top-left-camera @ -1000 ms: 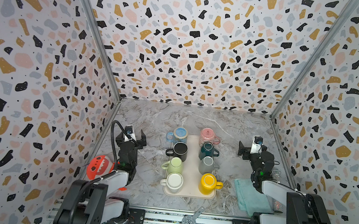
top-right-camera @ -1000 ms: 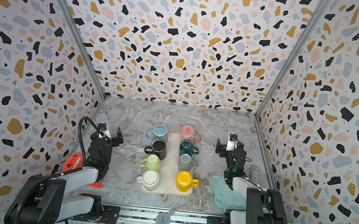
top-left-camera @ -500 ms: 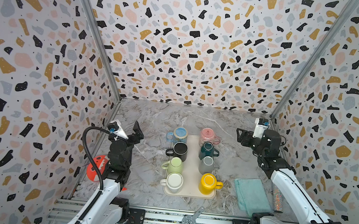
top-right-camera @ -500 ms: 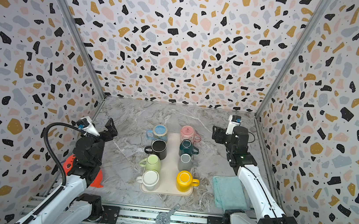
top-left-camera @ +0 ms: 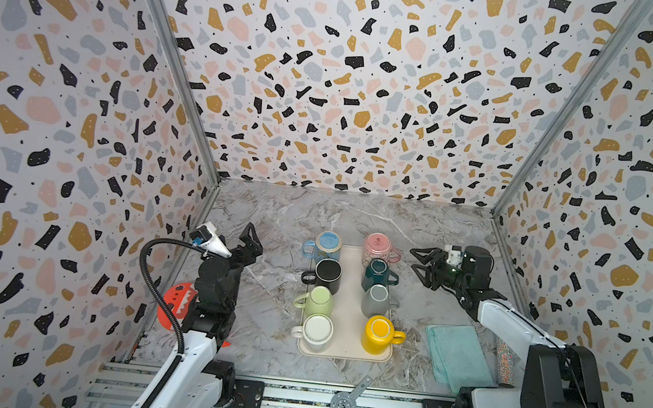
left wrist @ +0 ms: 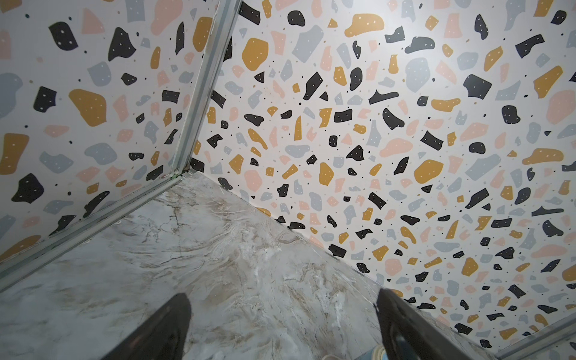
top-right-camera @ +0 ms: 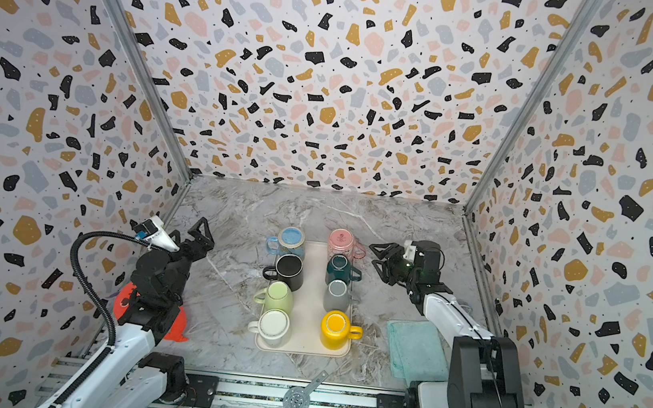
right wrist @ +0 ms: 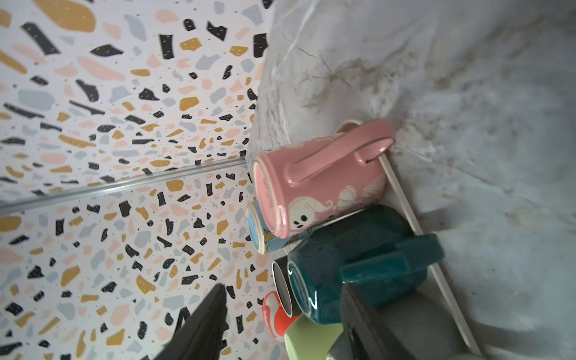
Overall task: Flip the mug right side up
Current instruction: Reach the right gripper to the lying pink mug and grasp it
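Note:
Several mugs stand in two rows on a cream tray [top-left-camera: 349, 300] [top-right-camera: 312, 295]. The pink mug [top-left-camera: 379, 244] [top-right-camera: 341, 239] [right wrist: 318, 184] at the far right corner stands upside down, handle toward my right arm. The blue mug [top-left-camera: 328, 243] [right wrist: 261, 233] beside it is also bottom up. The teal mug [top-left-camera: 377, 273] [right wrist: 352, 265] stands just in front of the pink one. My right gripper [top-left-camera: 414, 260] [top-right-camera: 374, 255] [right wrist: 283, 299] is open and empty, a short way right of the pink and teal mugs. My left gripper [top-left-camera: 237, 241] [top-right-camera: 191, 235] [left wrist: 282, 296] hangs open over bare marble, left of the tray.
A red-orange toy [top-left-camera: 175, 305] lies by the left wall behind my left arm. A teal cloth [top-left-camera: 456, 354] and a glittery tube [top-left-camera: 504, 359] lie at the front right. A metal strip [top-left-camera: 344, 404] crosses the front rail. Patterned walls enclose three sides.
The left arm has lifted from its folded pose. The right gripper swung left toward the pink mug and its jaws narrowed. The left gripper rose and stayed open.

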`<state>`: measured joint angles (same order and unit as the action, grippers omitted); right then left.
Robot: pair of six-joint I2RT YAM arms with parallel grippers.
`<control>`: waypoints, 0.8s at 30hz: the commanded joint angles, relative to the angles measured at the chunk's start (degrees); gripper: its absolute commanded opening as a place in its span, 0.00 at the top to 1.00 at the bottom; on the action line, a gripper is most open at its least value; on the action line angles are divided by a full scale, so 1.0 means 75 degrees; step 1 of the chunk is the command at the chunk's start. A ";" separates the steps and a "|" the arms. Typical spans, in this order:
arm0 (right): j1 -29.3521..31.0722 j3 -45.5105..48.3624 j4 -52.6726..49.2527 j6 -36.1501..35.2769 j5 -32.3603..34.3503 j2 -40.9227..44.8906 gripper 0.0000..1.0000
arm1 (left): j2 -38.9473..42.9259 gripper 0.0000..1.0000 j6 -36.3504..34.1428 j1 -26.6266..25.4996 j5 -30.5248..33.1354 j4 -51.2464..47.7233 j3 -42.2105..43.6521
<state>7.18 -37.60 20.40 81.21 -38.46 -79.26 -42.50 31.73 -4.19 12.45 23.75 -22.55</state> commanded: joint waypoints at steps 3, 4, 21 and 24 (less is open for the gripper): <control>0.0037 0.0487 0.2721 0.3040 -0.0341 -0.0648 0.52 | -0.0062 0.06 0.0154 0.0042 -0.0003 0.0057 -0.0257; 0.0055 0.0568 0.3057 0.3345 -0.0279 -0.0822 0.54 | -0.0090 0.06 0.0164 0.0042 0.0020 0.0036 -0.0283; 0.0574 0.0221 0.5212 0.5889 0.0673 -0.2999 0.57 | -0.0345 0.04 0.0226 0.0042 0.0249 -0.0131 -0.0552; 0.0628 0.0196 0.5705 0.6158 0.0844 -0.3353 0.60 | -0.0341 0.04 0.0203 0.0042 0.0283 -0.0177 -0.0591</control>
<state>11.42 -34.68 57.43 118.78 -33.80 -103.55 -45.30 33.28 -4.19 13.63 21.32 -24.40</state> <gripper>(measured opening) 0.409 0.960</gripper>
